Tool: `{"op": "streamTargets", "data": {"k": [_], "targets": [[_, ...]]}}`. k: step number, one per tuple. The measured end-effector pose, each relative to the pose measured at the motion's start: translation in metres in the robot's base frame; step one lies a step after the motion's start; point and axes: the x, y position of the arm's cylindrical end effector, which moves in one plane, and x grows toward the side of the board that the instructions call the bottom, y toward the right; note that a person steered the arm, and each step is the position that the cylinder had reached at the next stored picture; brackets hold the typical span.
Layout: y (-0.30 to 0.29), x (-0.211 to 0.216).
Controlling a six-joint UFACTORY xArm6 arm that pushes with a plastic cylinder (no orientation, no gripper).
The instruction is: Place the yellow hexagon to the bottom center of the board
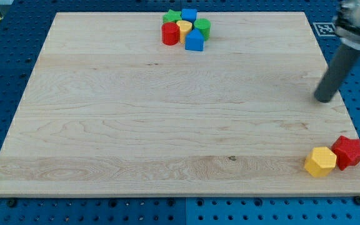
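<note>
The yellow hexagon (pixel 320 162) lies at the board's bottom right corner, touching a red star-shaped block (pixel 348 151) on its right. My tip (pixel 323 99) is at the board's right edge, about a hundred pixels above the yellow hexagon and apart from every block. The dark rod rises from it toward the view's top right.
A tight cluster sits at the board's top centre: a red block (pixel 170 34), a yellow block (pixel 184 27), a blue block (pixel 194 41), another blue block (pixel 189 14), a green block (pixel 202 27) and another green one (pixel 171 15). The wooden board (pixel 136 125) lies on a blue pegboard.
</note>
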Motion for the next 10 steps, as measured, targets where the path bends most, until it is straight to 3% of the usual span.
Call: {"op": "streamTargets", "data": {"k": [1,5,8,10], "targets": [[0.02,0.01],[0.061,0.125],[0.061,0.139],[-0.005,0.116]]}}
